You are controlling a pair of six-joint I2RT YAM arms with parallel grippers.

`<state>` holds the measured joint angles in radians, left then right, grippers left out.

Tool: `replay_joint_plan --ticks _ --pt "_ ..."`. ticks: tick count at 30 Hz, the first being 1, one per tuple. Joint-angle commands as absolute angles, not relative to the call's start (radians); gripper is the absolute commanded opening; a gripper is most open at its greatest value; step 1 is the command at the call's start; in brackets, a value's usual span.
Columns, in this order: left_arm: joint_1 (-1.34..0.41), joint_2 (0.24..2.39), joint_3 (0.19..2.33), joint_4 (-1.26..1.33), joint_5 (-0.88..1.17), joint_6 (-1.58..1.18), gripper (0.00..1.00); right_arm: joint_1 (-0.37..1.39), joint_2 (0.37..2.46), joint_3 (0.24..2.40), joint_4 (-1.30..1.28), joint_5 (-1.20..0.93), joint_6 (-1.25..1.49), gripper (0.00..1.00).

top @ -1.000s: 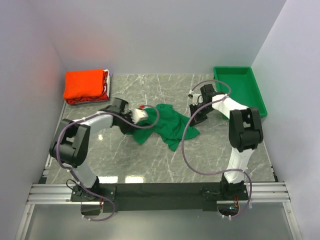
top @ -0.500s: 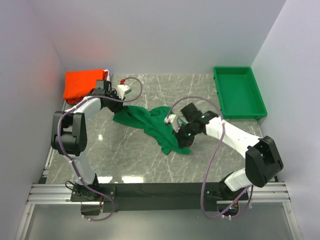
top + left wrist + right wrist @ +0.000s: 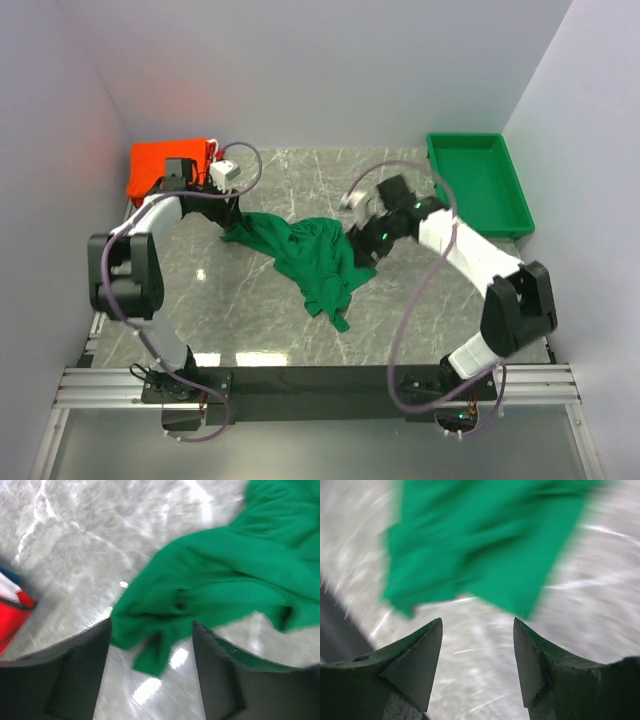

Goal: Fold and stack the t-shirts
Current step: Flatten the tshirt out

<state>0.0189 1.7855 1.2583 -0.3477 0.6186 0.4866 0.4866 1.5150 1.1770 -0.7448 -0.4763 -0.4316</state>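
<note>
From above, a crumpled dark green cloth t-shirt [image 3: 310,255] is seen at the middle of the grey marble counter [image 3: 300,330], with folded orange-red t-shirts [image 3: 165,170] at 10 o'clock and a green plastic tray [image 3: 480,185] at 2 o'clock. In the left wrist view, the left jaws are spread wide and empty, and a shirt corner lies between them. In the right wrist view, the right jaws are parted wide with nothing held; the blurred shirt is seen at 12 o'clock.

Crumpled t-shirt [image 3: 315,255] in the middle of the table [image 3: 300,325], folded t-shirts [image 3: 165,170] at its far-left corner, tray [image 3: 480,185] far right.
</note>
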Motion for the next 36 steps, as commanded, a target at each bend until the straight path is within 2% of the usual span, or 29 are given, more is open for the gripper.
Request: replay_joint_plan --ticks 1,6,9,12,18,20,21,24,25,27,28,30,31,32,34,36 --pt "0.008 1.577 1.174 -0.344 0.781 0.525 0.75 0.356 1.633 1.256 -0.74 -0.483 -0.299 0.65" --pt "-0.164 1.453 1.048 -0.361 0.793 0.592 0.78 0.336 1.746 1.252 -0.687 -0.417 -0.195 0.65" --pt "-0.363 1.424 0.988 -0.338 0.756 0.644 0.78 0.337 1.807 1.253 -0.649 -0.402 -0.146 0.65" --pt "-0.48 1.43 0.943 -0.273 0.692 0.644 0.78 0.336 1.865 1.259 -0.638 -0.408 -0.098 0.66" --pt "-0.6 1.483 0.914 -0.184 0.612 0.67 0.77 0.341 1.934 1.233 -0.614 -0.336 -0.041 0.63" --pt "-0.64 1.5 0.905 -0.147 0.586 0.683 0.76 0.339 1.959 1.244 -0.629 -0.333 -0.032 0.53" --pt "-0.667 1.514 0.902 -0.118 0.58 0.698 0.76 0.341 1.976 1.256 -0.641 -0.336 -0.037 0.37" --pt "-0.716 1.558 0.897 -0.089 0.565 0.724 0.76 0.336 1.994 1.293 -0.67 -0.342 -0.046 0.07" --pt "-0.725 1.575 0.899 -0.087 0.557 0.733 0.76 0.331 2.002 1.305 -0.696 -0.334 -0.058 0.0" --pt "-0.733 1.62 0.908 -0.11 0.543 0.765 0.74 0.319 1.997 1.322 -0.715 -0.331 -0.071 0.0" --pt "-0.733 1.629 0.914 -0.123 0.535 0.775 0.71 0.302 1.978 1.322 -0.719 -0.325 -0.083 0.0" --pt "-0.724 1.643 0.93 -0.184 0.511 0.79 0.5 0.285 1.947 1.315 -0.721 -0.296 -0.1 0.0" --pt "-0.713 1.638 0.939 -0.219 0.512 0.795 0.4 0.276 1.916 1.313 -0.727 -0.282 -0.107 0.0" --pt "-0.7 1.625 0.948 -0.262 0.524 0.79 0.22 0.259 1.904 1.315 -0.733 -0.27 -0.124 0.0" --pt "-0.635 1.533 0.954 -0.331 0.605 0.779 0.09 0.239 1.861 1.321 -0.742 -0.224 -0.138 0.0" --pt "-0.56 1.415 0.965 -0.502 0.667 0.839 0.01 0.218 1.842 1.334 -0.752 -0.183 -0.167 0.0"
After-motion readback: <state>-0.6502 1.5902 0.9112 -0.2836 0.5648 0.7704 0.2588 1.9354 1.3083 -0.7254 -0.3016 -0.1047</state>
